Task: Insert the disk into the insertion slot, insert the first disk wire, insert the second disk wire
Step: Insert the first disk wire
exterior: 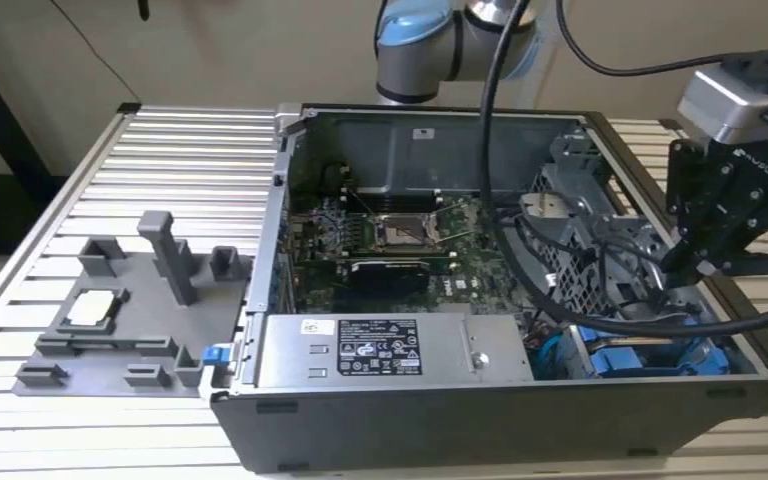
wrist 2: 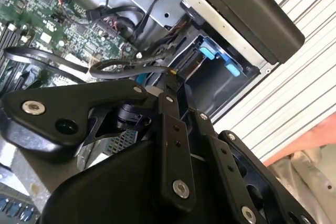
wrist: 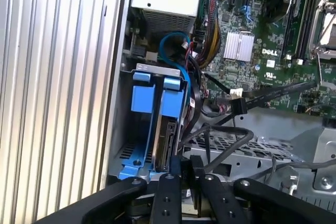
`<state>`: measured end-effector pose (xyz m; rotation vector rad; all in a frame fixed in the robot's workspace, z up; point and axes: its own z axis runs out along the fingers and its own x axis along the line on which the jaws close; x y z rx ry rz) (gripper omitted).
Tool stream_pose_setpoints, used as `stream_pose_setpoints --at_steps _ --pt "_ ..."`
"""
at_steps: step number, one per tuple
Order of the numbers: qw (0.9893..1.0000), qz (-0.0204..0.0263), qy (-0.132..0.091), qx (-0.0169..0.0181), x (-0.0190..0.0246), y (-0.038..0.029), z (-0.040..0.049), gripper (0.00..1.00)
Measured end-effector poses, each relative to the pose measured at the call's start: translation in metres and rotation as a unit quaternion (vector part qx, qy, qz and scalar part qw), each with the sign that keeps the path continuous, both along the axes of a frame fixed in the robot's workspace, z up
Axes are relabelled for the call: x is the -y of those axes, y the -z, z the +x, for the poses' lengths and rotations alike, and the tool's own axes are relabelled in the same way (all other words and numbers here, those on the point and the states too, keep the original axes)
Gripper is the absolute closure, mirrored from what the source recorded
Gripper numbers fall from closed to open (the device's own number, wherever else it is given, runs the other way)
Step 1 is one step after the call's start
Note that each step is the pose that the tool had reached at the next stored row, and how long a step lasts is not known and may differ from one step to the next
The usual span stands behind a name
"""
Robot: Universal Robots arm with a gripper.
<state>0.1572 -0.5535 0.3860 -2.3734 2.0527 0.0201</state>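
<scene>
While the blue-framed disk [wrist: 157, 100] sits in its metal insertion slot [wrist: 157, 68], the gripper [wrist: 186, 168] pinches narrow.

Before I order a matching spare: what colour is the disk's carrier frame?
Bright blue; carrier frame shows best in the first wrist view.

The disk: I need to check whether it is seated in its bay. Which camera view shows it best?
The first wrist view: it looks into the insertion slot, where the disk sits in its blue carrier. The exterior view shows blue patches of it behind black cables. The second wrist view shows one blue end of it.
</scene>
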Motion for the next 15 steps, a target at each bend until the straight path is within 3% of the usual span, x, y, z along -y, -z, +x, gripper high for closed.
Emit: stream_pose_setpoints --at_steps 4,6,9,11,15 --pt "0.9997 -0.0012 0.0 -0.0263 0.0009 0.0005 0.0088 0.81" --pt "0.9994 -0.0012 0.0 -0.0333 0.0018 0.0013 0.011 0.81" --pt "0.9992 -0.0012 0.0 -0.0408 0.0036 0.003 0.0136 0.81" --pt "0.999 -0.0012 0.0 -0.0441 0.0051 0.0042 0.0148 0.81" --pt "0.9989 -0.0009 0.003 -0.046 0.0074 0.0073 0.0159 0.81"
